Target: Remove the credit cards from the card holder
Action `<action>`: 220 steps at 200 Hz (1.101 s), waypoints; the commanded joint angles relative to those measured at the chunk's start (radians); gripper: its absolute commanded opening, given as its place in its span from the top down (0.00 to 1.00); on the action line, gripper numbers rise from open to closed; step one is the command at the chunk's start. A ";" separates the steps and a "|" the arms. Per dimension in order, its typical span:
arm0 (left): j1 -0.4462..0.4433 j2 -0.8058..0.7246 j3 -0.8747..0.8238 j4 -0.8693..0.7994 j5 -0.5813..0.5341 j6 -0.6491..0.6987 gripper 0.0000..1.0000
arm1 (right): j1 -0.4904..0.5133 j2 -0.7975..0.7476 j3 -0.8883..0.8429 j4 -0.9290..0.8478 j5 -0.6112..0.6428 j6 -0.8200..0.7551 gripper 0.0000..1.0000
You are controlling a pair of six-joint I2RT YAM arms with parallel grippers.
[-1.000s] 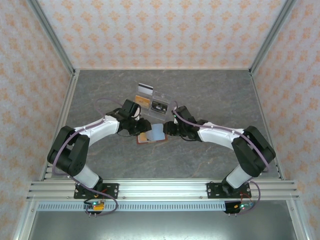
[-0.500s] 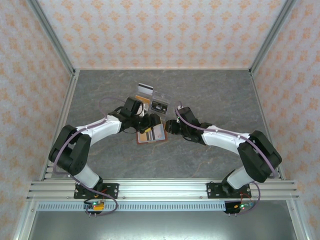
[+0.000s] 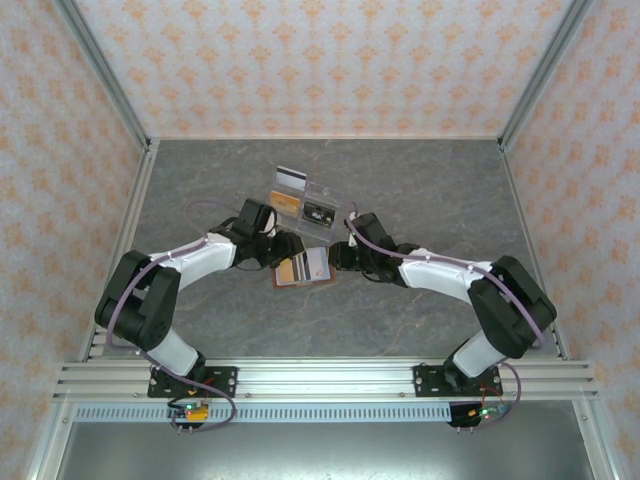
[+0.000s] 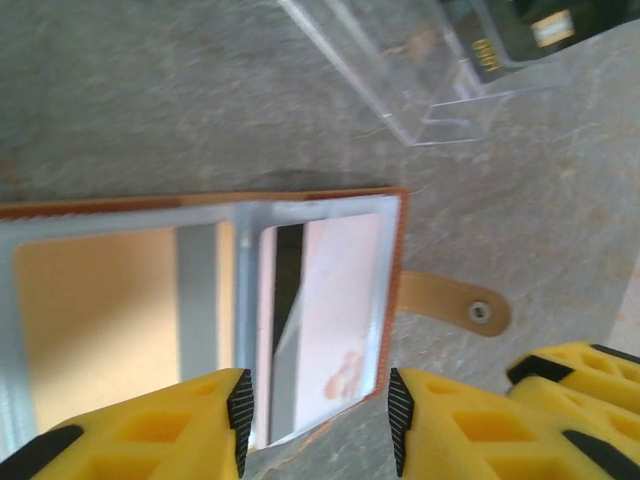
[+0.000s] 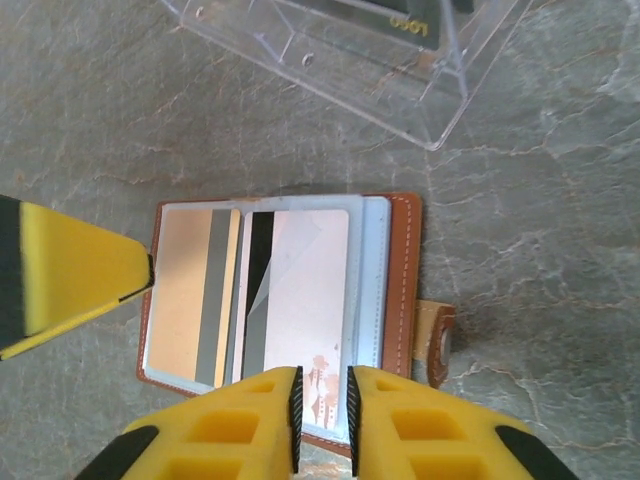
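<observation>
Your wallet [image 3: 303, 268] lies open on the table [image 3: 430, 190], just in front of the clear tray [image 3: 322, 196], between the 2 arms. 2 cards show in its clear sleeves: an orange card [image 5: 180, 300] with a grey stripe on the left page and a pink card [image 5: 310, 280] with a black stripe on the right.

Your left gripper [image 4: 318, 410] is at the wallet's edge with its jaws apart. A sleeve corner shows in the gap and nothing is clamped.

Your right gripper [image 5: 322, 410] has its jaws nearly together, a thin slit at the pink card's lower edge. You cannot tell whether they pinch it.

The snap strap [image 4: 455, 300] sticks out flat on the table. A dark card [image 4: 520, 30] lies in the tray.
</observation>
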 commanded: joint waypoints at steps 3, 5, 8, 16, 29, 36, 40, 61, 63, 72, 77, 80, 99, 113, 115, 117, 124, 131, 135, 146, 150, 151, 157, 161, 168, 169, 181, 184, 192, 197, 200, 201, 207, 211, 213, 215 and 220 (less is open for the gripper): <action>0.001 -0.016 -0.026 0.001 -0.022 -0.004 0.61 | 0.026 0.029 0.055 -0.002 -0.033 -0.034 0.80; 0.001 -0.014 -0.028 0.004 -0.020 -0.006 0.61 | 0.028 0.031 0.060 -0.005 -0.033 -0.036 0.80; 0.000 -0.013 -0.029 0.008 -0.019 -0.008 0.62 | 0.033 0.035 0.064 -0.011 -0.031 -0.039 0.80; 0.000 -0.007 -0.031 0.018 -0.014 -0.012 0.64 | 0.042 0.049 0.077 -0.025 -0.029 -0.043 0.80; -0.003 0.003 -0.033 0.036 0.001 -0.017 0.68 | 0.054 0.082 0.100 -0.046 -0.033 -0.044 0.80; -0.005 0.007 -0.033 0.047 0.006 -0.020 0.69 | 0.057 0.101 0.116 -0.058 -0.033 -0.042 0.80; -0.007 0.009 -0.033 0.050 0.006 -0.020 0.70 | 0.058 0.112 0.123 -0.064 -0.035 -0.041 0.80; -0.013 0.020 -0.032 0.065 0.010 -0.023 0.73 | 0.059 0.151 0.150 -0.091 -0.031 -0.033 0.80; -0.014 0.021 -0.032 0.067 0.011 -0.023 0.73 | 0.059 0.154 0.152 -0.095 -0.029 -0.033 0.80; -0.016 0.027 -0.031 0.073 0.017 -0.024 0.74 | 0.059 0.162 0.159 -0.106 -0.020 -0.030 0.80; -0.016 0.031 -0.030 0.077 0.019 -0.024 0.75 | 0.059 0.167 0.164 -0.113 -0.014 -0.031 0.80; -0.016 0.032 -0.030 0.078 0.021 -0.024 0.75 | 0.059 0.170 0.166 -0.117 -0.011 -0.030 0.80; -0.021 0.050 -0.023 0.090 0.032 -0.024 0.76 | 0.059 0.197 0.198 -0.160 0.012 -0.034 0.80; -0.026 0.064 -0.016 0.090 0.035 -0.024 0.76 | 0.059 0.219 0.219 -0.187 0.024 -0.034 0.79; -0.027 0.064 -0.014 0.090 0.035 -0.024 0.76 | 0.059 0.221 0.221 -0.190 0.025 -0.033 0.79; -0.027 0.065 -0.014 0.090 0.034 -0.024 0.76 | 0.059 0.224 0.223 -0.192 0.027 -0.033 0.79; -0.028 0.070 -0.012 0.089 0.029 -0.022 0.76 | 0.059 0.232 0.229 -0.199 0.030 -0.033 0.79; -0.029 0.074 -0.010 0.090 0.026 -0.022 0.76 | 0.059 0.238 0.235 -0.207 0.031 -0.034 0.79; -0.031 0.077 -0.011 0.089 0.024 -0.022 0.76 | 0.059 0.242 0.238 -0.211 0.031 -0.036 0.79; -0.033 0.083 -0.009 0.092 0.023 -0.023 0.76 | 0.059 0.248 0.243 -0.220 0.033 -0.034 0.78; -0.034 0.087 -0.009 0.092 0.023 -0.023 0.76 | 0.059 0.250 0.244 -0.222 0.034 -0.035 0.78; -0.034 0.088 -0.009 0.092 0.022 -0.023 0.76 | 0.059 0.250 0.245 -0.222 0.033 -0.035 0.78; -0.036 0.090 -0.009 0.095 0.023 -0.023 0.76 | 0.059 0.256 0.249 -0.229 0.035 -0.033 0.78; -0.036 0.094 -0.009 0.096 0.023 -0.023 0.76 | 0.059 0.258 0.252 -0.235 0.037 -0.034 0.78; -0.036 0.097 -0.009 0.098 0.023 -0.024 0.76 | 0.059 0.265 0.258 -0.244 0.039 -0.034 0.77; -0.036 0.097 -0.009 0.098 0.023 -0.024 0.76 | 0.059 0.266 0.259 -0.246 0.039 -0.035 0.77; -0.037 0.102 -0.011 0.101 0.024 -0.024 0.76 | 0.059 0.279 0.267 -0.255 0.030 -0.040 0.76; -0.037 0.104 -0.011 0.101 0.024 -0.024 0.76 | 0.059 0.281 0.268 -0.257 0.027 -0.042 0.75; -0.038 0.105 -0.009 0.103 0.024 -0.024 0.76 | 0.059 0.286 0.273 -0.260 0.025 -0.042 0.75; -0.037 0.106 -0.009 0.102 0.025 -0.024 0.76 | 0.059 0.290 0.276 -0.262 0.022 -0.044 0.75; -0.038 0.106 -0.009 0.101 0.026 -0.024 0.76 | 0.059 0.293 0.278 -0.265 0.021 -0.045 0.75; -0.037 0.106 -0.008 0.101 0.026 -0.024 0.76 | 0.059 0.293 0.278 -0.265 0.021 -0.045 0.75; -0.037 0.107 -0.008 0.102 0.025 -0.023 0.76 | 0.058 0.298 0.282 -0.270 0.020 -0.046 0.75; -0.037 0.106 -0.008 0.100 0.024 -0.021 0.76 | 0.059 0.300 0.284 -0.271 0.019 -0.047 0.75; -0.038 0.107 -0.008 0.098 0.023 -0.021 0.75 | 0.059 0.302 0.284 -0.271 0.019 -0.047 0.75; -0.038 0.109 -0.006 0.098 0.023 -0.020 0.76 | 0.059 0.303 0.284 -0.272 0.017 -0.046 0.75; -0.038 0.110 -0.006 0.096 0.022 -0.019 0.75 | 0.058 0.306 0.286 -0.273 0.014 -0.046 0.75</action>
